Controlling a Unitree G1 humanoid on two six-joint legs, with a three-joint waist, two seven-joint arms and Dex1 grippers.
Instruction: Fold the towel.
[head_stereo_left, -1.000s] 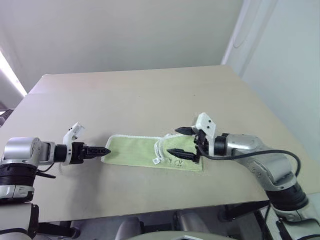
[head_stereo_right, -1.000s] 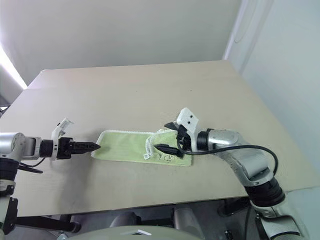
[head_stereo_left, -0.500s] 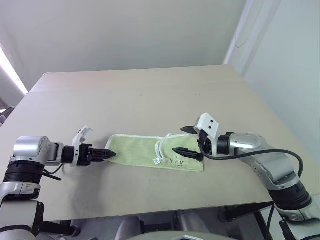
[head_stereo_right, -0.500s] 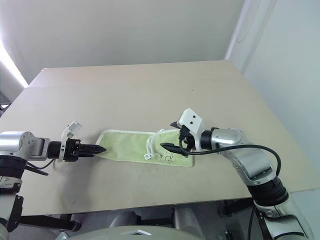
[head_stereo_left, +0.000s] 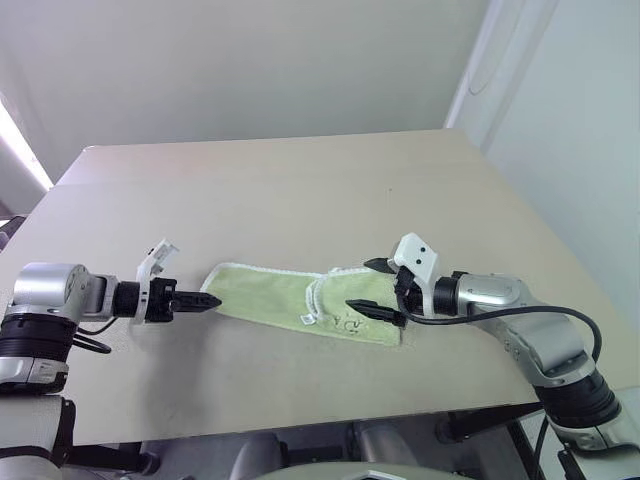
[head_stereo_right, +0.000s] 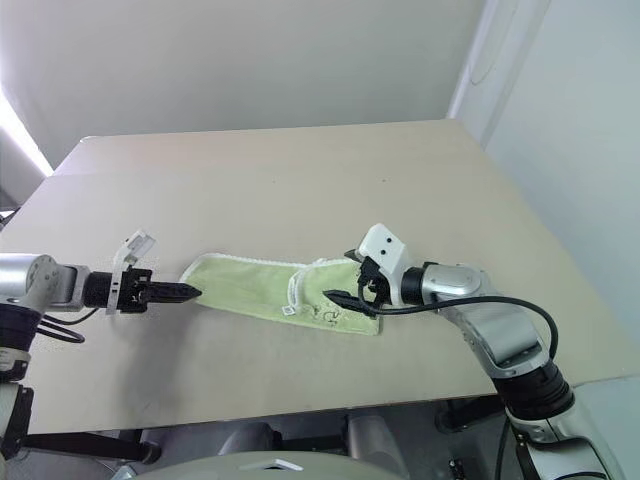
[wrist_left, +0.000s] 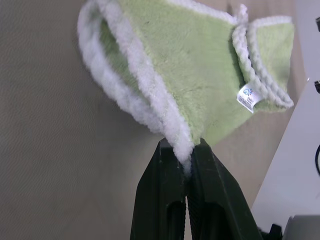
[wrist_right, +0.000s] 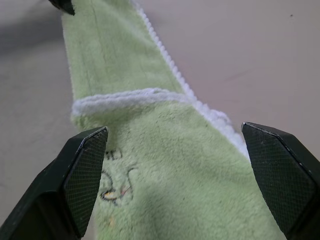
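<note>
I've got the towel (head_stereo_left: 300, 303) lying as a long folded strip across the lower middle of the frame, on the table (head_stereo_left: 300, 190); my left gripper (head_stereo_left: 205, 300), at lower left, is clamped on the white trimmed edge at the strip's left end, and the wrist view shows the trim pinched right between the fingertips (wrist_left: 172, 150); my right gripper (head_stereo_left: 375, 290), lower right of centre, hangs wide apart over the end with the dark logo (wrist_right: 116, 186), grasping nothing; the cloth looks light, soft and floppy, so I reckon it'll sag and drag; best grip is the stitched trim at a corner, through both layers.
</note>
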